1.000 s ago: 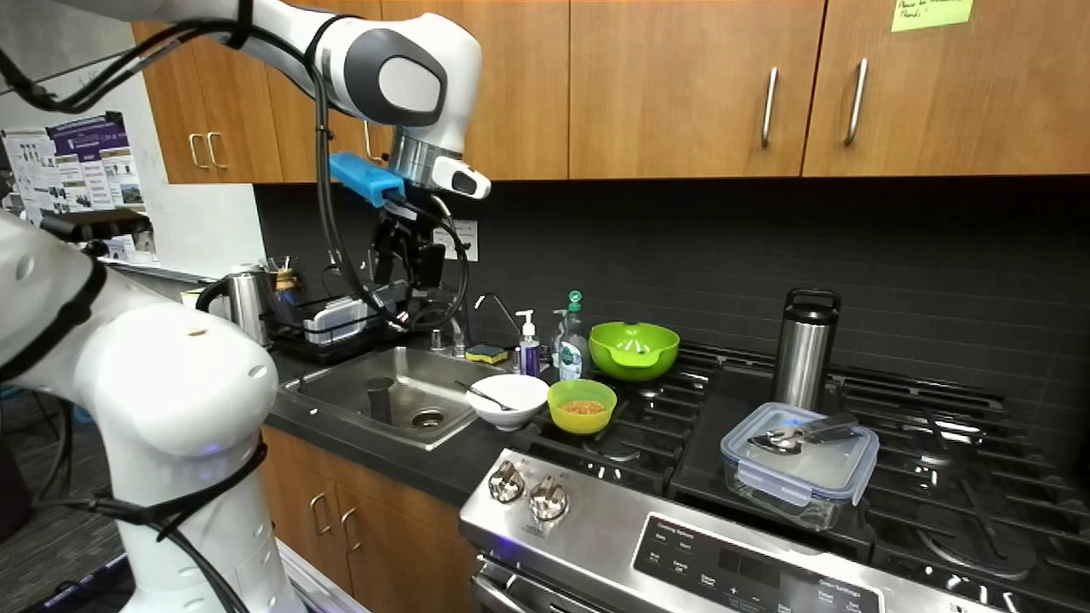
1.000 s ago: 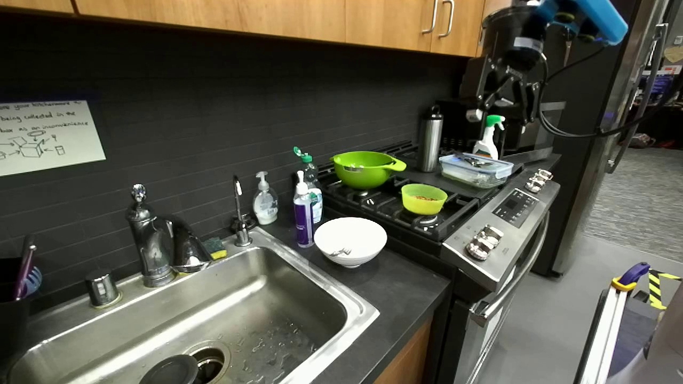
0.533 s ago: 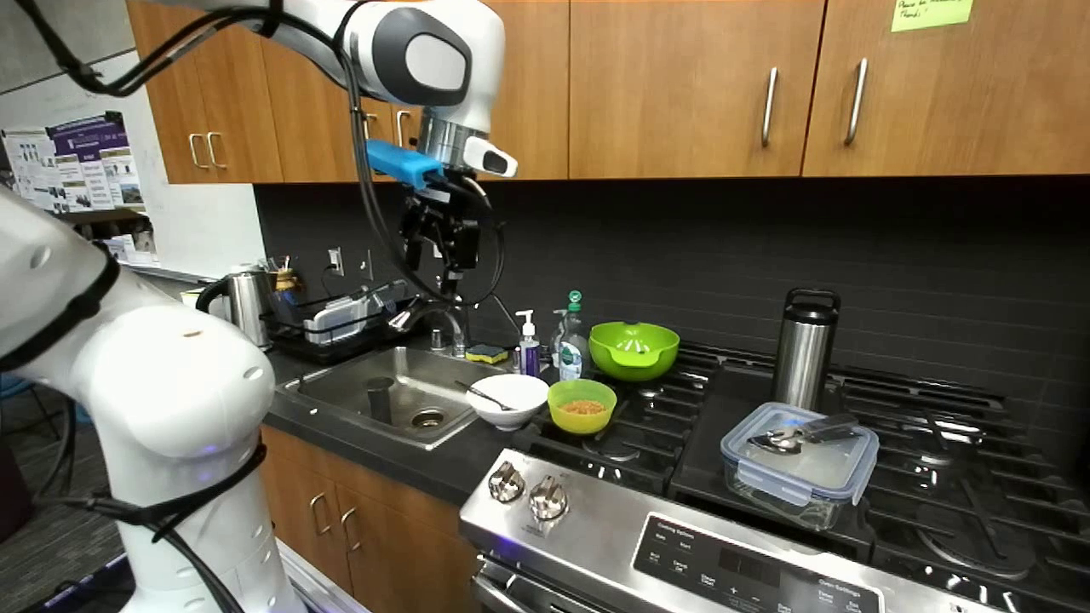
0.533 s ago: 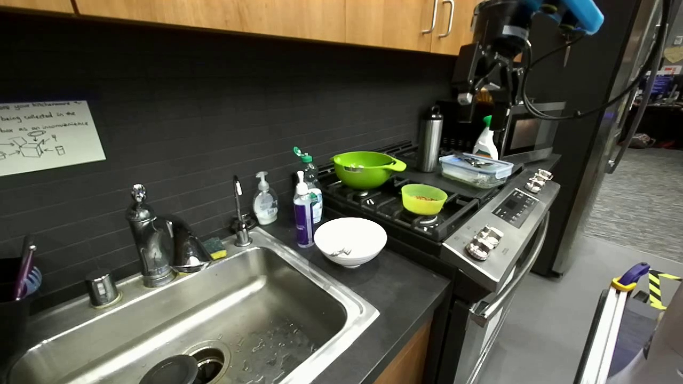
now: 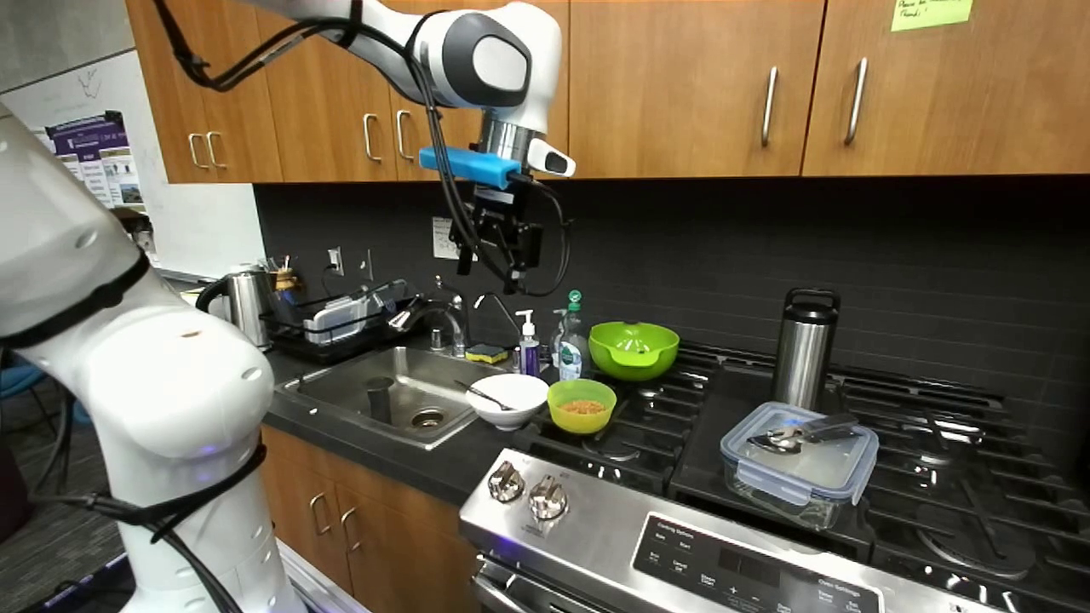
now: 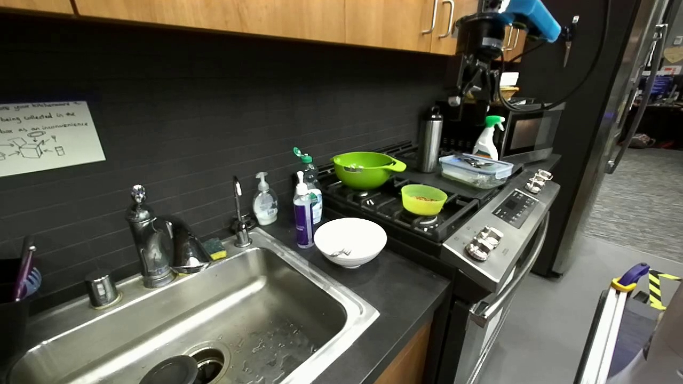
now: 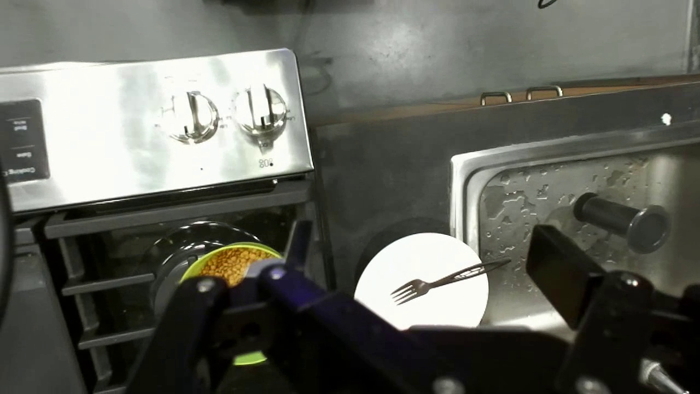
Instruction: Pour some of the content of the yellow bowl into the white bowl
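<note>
Yellow-green and upright, the yellow bowl [image 5: 582, 423] stands on the left end of the stove [image 5: 605, 532], near its front edge, with brown grains [image 7: 232, 264] inside. The white bowl [image 6: 356, 238] sits a little to the left, on the dark counter [image 6: 397, 288] between stove and sink [image 6: 267, 298]; an exterior view shows the two bowls apart. The pincer [image 7: 425, 251] hangs high above this corner, its jaws wide and nothing held between them; in the wrist view the white bowl shows in the gap, while parts of the pincer cover some of the yellow bowl. The task therefore looks barely begun: the likely step in hand is the reach for the yellow bowl, and I see no sign of any pouring. The white bowl has only a fork [image 7: 420, 287] visible in it, handle poking past the rim toward the sink, and no grains that I can make out. What is left, I judge, is nearly everything: bring the pincer over the yellow bowl, come down, close on its wall, lift it level, carry it left above the white bowl, tip out some, keep the rest back, and set it down upright. The fork may be a nuisance, since grains could glance off it or a low pass could knock its handle. How full the yellow bowl is I cannot tell exactly.
</note>
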### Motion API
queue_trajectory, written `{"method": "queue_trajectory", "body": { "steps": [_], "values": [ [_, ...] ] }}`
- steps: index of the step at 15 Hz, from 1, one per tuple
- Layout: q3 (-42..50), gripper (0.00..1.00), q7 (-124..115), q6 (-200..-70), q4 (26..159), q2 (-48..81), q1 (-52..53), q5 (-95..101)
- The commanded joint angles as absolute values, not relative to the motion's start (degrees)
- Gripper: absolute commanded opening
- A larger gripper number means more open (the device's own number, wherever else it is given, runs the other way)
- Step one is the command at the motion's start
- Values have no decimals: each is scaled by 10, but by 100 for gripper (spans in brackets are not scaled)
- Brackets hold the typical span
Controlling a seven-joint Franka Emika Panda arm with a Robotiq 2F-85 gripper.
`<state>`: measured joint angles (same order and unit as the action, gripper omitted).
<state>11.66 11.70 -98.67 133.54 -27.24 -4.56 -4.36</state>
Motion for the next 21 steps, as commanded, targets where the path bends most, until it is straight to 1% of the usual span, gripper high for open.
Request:
{"method": "queue_trajectory", "body": {
  "steps": [1,9,21],
  "values": [
    [127,100,164,-1003,1308,-228,-53,-32],
    [138,100,198,-1103,1323,-190,-70,-27],
    [176,100,269,-1216,1336,-127,-96,-35]
  ]
}}
